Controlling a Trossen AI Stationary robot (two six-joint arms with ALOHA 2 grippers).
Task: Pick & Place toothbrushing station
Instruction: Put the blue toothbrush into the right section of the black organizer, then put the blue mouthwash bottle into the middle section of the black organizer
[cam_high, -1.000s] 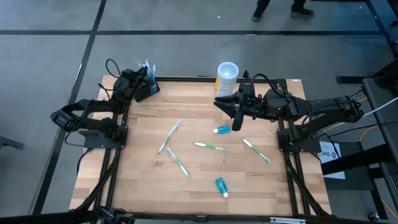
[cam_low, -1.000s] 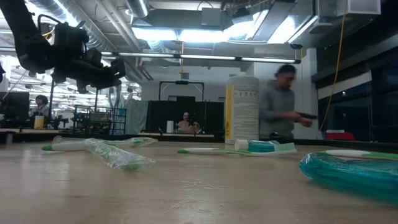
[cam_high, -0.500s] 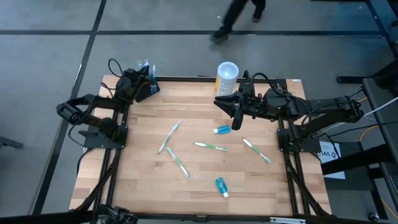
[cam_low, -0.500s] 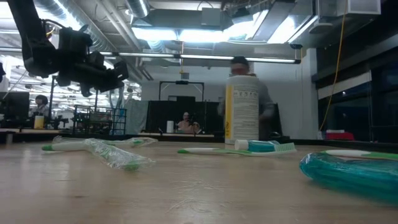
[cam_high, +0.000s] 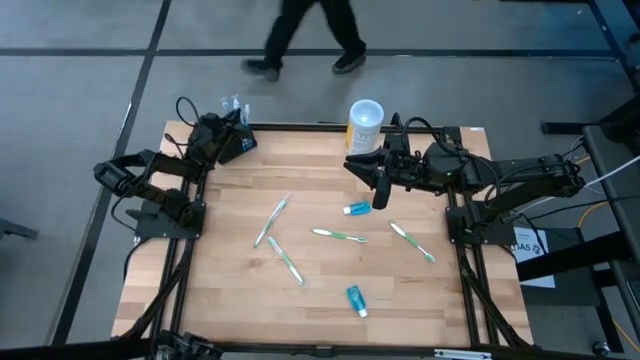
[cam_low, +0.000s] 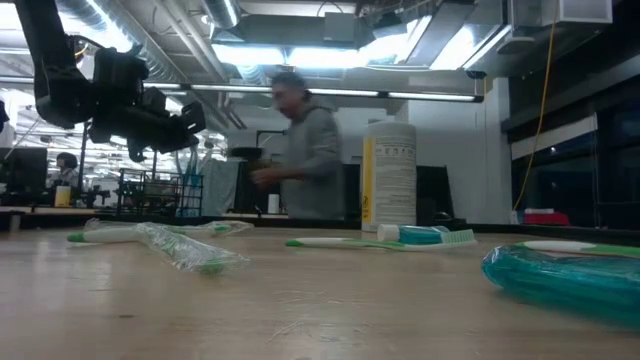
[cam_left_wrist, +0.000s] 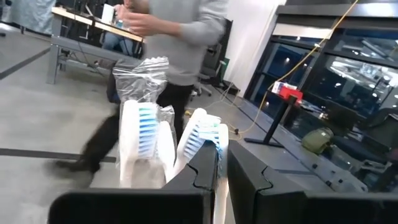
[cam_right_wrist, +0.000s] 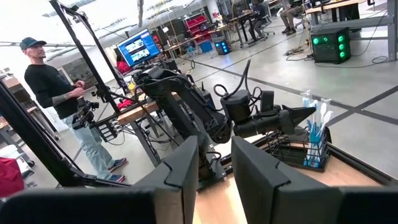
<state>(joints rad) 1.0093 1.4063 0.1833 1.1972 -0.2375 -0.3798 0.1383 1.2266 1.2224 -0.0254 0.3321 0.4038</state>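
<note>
The toothbrushing station (cam_high: 240, 146) is a small black holder at the table's far left corner, with white, blue-bristled toothbrushes (cam_left_wrist: 140, 134) standing upright in it. It also shows in the right wrist view (cam_right_wrist: 309, 155). My left gripper (cam_high: 220, 134) is level beside it and shut on one toothbrush (cam_left_wrist: 200, 132). My right gripper (cam_high: 380, 198) hangs open high over the table's far middle, with nothing between its fingers (cam_right_wrist: 186, 168). My left gripper pinches the white handle (cam_left_wrist: 220, 205) of one upright toothbrush between its two fingers, below the bristle head. The fingers come level from the table's left side and lie across the handle. The toothbrush stands upright among the others; its lower end is hidden by the fingers.
A white-and-yellow cup (cam_high: 365, 122) stands at the far edge. Several wrapped toothbrushes (cam_high: 271, 220) (cam_high: 338, 236) and two teal tubes (cam_high: 356, 209) (cam_high: 355, 299) lie across the middle of the table. A person (cam_low: 300, 150) walks beyond the far edge.
My left gripper has sunk a little at the station while staying shut, and that arm's elbow has drawn in toward the table. A person has walked leftward behind the far edge.
</note>
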